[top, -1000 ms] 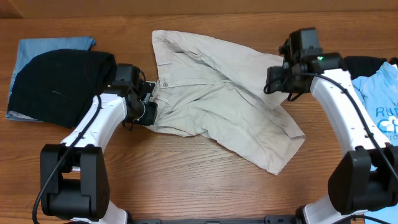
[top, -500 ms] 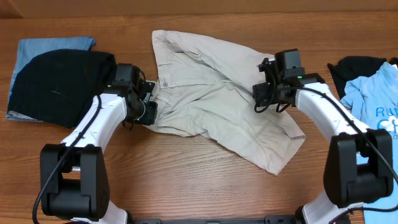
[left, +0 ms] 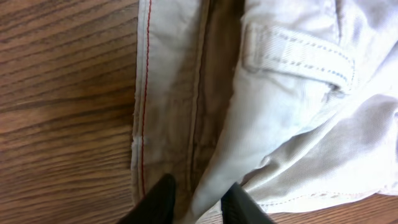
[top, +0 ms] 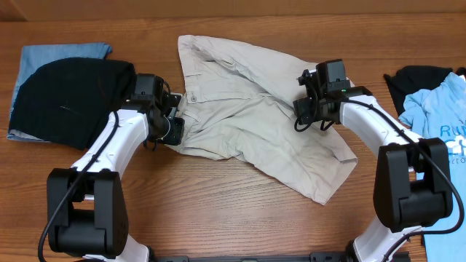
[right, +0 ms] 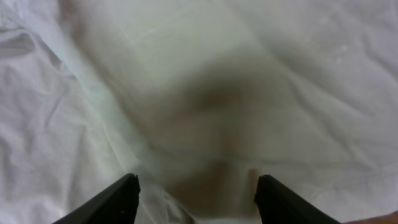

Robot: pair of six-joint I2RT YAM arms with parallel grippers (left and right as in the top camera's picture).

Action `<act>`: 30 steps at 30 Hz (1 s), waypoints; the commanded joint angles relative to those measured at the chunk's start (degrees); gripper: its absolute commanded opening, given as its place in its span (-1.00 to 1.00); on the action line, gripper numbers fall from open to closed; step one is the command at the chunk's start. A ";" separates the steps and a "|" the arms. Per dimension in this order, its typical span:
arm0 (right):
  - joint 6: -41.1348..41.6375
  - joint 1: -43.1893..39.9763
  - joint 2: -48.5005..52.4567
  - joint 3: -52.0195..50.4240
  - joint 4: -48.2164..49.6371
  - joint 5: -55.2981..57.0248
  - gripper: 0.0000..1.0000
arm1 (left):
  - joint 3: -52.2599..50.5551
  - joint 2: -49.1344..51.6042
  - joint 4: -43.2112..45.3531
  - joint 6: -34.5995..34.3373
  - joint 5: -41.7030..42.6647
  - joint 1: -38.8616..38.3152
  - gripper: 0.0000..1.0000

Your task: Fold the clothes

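Note:
The pale beige shorts (top: pixel 247 116) lie spread and rumpled across the middle of the table, waistband to the left. My left gripper (top: pixel 175 120) sits low at the waistband's edge. In the left wrist view its fingers (left: pixel 163 198) stand a little apart, the gripper (left: pixel 199 199) open narrowly astride a raised fold of the shorts (left: pixel 292 124). My right gripper (top: pixel 306 116) hovers over the right half of the shorts. Seen from the right wrist, the gripper (right: pixel 196 193) is wide open just above blurred fabric of the shorts (right: pixel 199 74), holding nothing.
A black knit garment (top: pixel 69 102) lies on a blue cloth (top: pixel 44 54) at the far left, close to my left arm. A light blue T-shirt (top: pixel 440 116) and a dark garment (top: pixel 419 76) lie at the right edge. Bare wooden table (top: pixel 218 211) runs along the front.
My right gripper has moved left and down from the shorts' right edge to over their right half. The left arm has stayed where it was.

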 commanded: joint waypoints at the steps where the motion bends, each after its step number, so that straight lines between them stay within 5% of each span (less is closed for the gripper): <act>1: -0.35 0.39 0.11 -0.17 0.94 0.24 0.34 | 1.01 0.13 0.46 -1.44 1.09 -0.37 -0.40; 11: -0.11 0.39 4.00 -0.17 2.69 -1.25 0.24 | 1.01 0.13 0.66 -1.53 1.07 -0.33 -0.34; 17: -0.09 0.37 4.02 1.20 4.48 2.58 -0.89 | 1.01 0.13 0.63 -1.53 1.07 -0.33 -0.33; 30: -0.39 0.15 -0.81 9.01 5.16 14.05 -0.92 | 1.01 0.13 0.44 -1.55 1.07 -0.35 -0.34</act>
